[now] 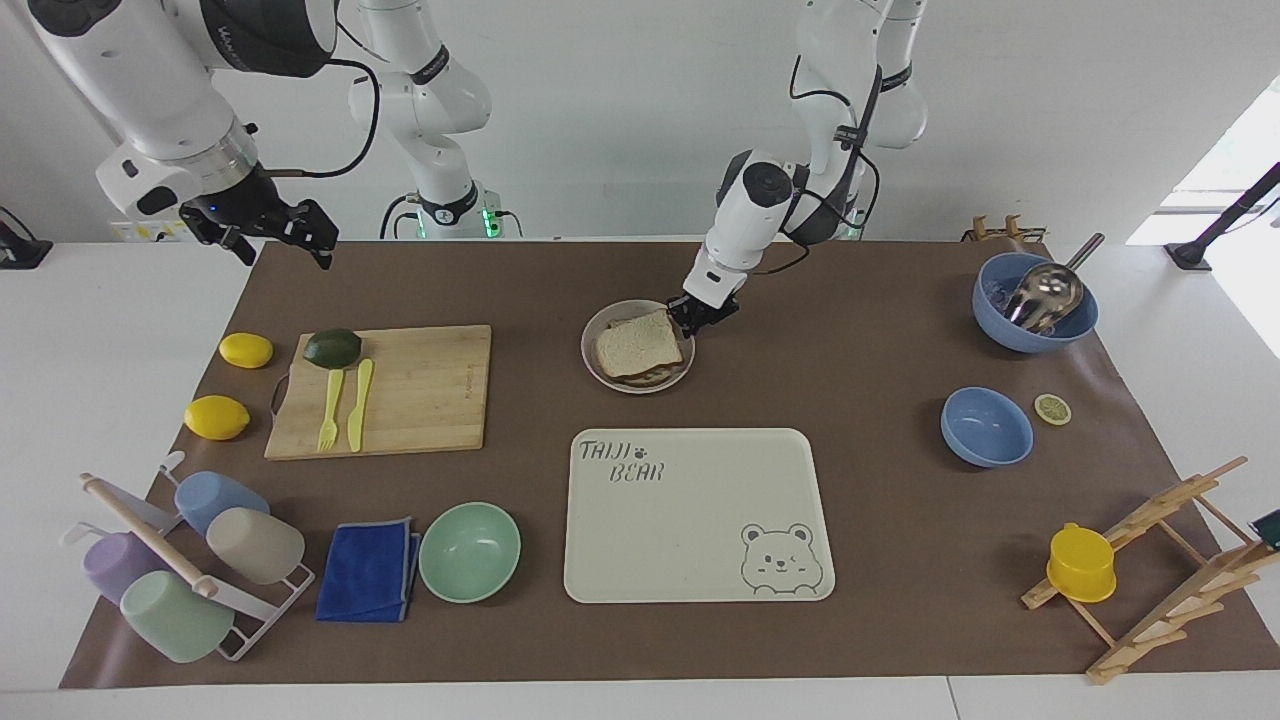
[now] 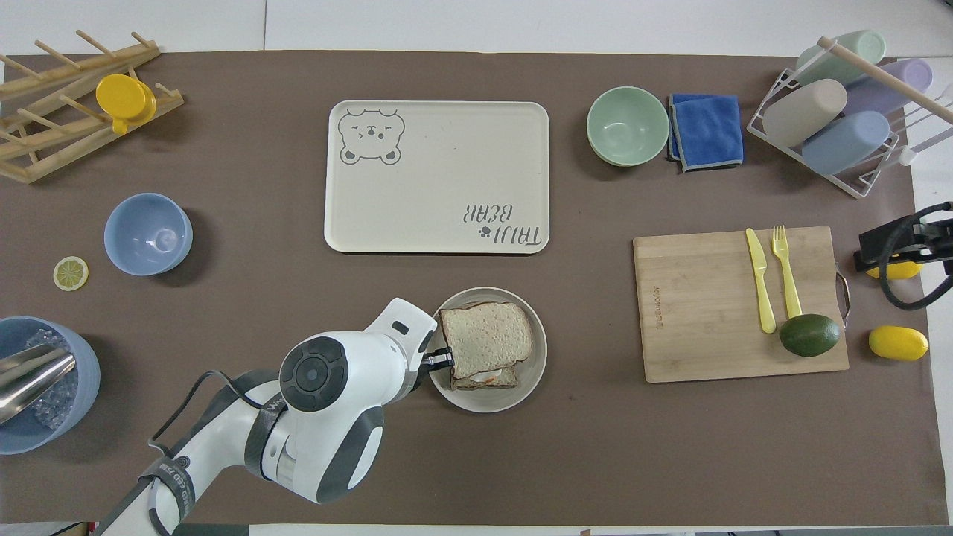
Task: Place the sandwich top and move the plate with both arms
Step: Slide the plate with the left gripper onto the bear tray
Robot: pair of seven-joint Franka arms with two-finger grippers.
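The sandwich top (image 1: pixel 637 343) lies on a lower bread slice with egg (image 2: pixel 484 378) in the small beige plate (image 1: pixel 590 347), which shows in the overhead view (image 2: pixel 491 402) too. My left gripper (image 1: pixel 692 316) is down at the plate's rim on the side toward the left arm's end, beside the bread's corner, and its fingers look closed on the rim; it also shows in the overhead view (image 2: pixel 441 359). My right gripper (image 1: pixel 283 240) hangs open and empty in the air over the table corner at the right arm's end, waiting.
A cream bear tray (image 1: pixel 700 515) lies farther from the robots than the plate. A cutting board (image 1: pixel 420 395) holds a yellow knife, a fork and an avocado (image 1: pixel 332 347). Two lemons, a mint bowl (image 1: pixel 469 551), a blue cloth, a cup rack, blue bowls (image 1: pixel 986 427) and wooden racks stand around.
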